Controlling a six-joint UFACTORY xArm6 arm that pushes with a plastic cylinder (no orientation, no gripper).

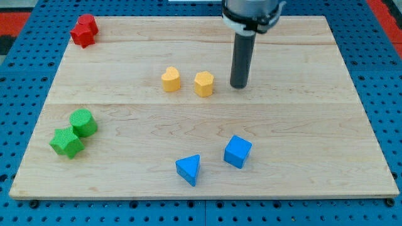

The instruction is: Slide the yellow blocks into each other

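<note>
Yellow blocks (170, 80) (203, 83) sit mid-board, slightly apart, my tip (239, 86) just right.

The arm (251, 12) above the rod (241, 59) runs out of the view's top edge, so only its lowest collar shows. It covers a stretch of the desk's (201, 169) far edge. At the desk's far left corner, the red blocks (83, 31) press together but their shapes can be told apart. The blue pegboard (19, 75) around the desk is cropped on every side.
</note>
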